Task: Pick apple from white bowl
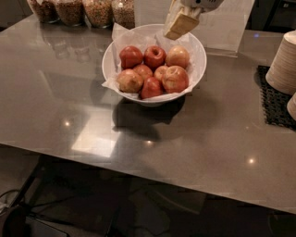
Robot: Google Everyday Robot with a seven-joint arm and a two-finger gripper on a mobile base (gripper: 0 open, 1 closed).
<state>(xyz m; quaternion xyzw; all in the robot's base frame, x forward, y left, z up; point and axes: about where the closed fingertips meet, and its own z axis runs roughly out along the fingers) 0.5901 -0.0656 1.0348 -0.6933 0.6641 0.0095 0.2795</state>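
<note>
The white bowl (113,58), lined with crumpled white paper, stands on the grey table and holds several apples. A round red apple (154,56) lies at the back middle, with another red one (131,56) to its left. Paler tan apples (176,56) lie to the right and front. My gripper (175,27) hangs above the bowl's back right rim, just above and right of the red apple, touching nothing.
Glass jars of dry goods (98,11) line the table's back left edge. A clear sign holder (222,28) stands behind the bowl. Stacked beige cups (283,65) rest on a black mat (273,99) at the right edge.
</note>
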